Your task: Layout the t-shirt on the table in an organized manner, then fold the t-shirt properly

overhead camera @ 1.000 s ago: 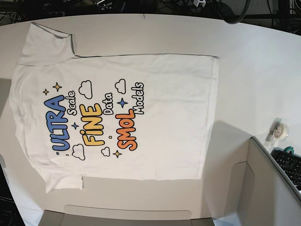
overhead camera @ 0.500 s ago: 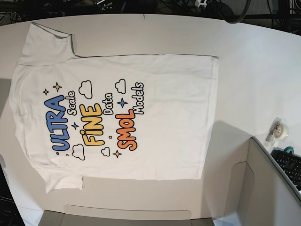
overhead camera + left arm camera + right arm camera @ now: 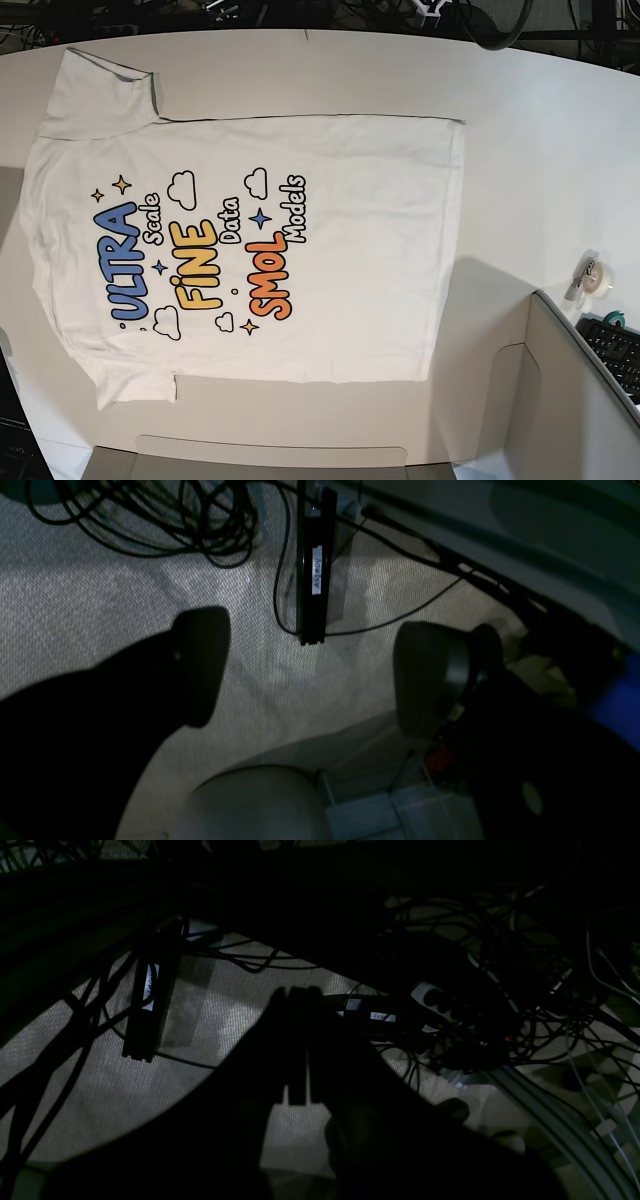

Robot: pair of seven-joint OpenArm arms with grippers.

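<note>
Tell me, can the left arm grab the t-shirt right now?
Probably not yet. The t-shirt lies flat, uncovered on the table, but the left gripper, fingers open, hangs over the carpeted floor.

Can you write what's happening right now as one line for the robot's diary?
t-shirt: flat, print up, unfolded | table | left end effector: open, off table | right end effector: shut, off table

My left gripper (image 3: 305,675) has two black fingers with broad, rounded pads (image 3: 202,665) (matte, thick). My right gripper (image 3: 297,1045) is black too, its fingers slim and flat-edged.
</note>
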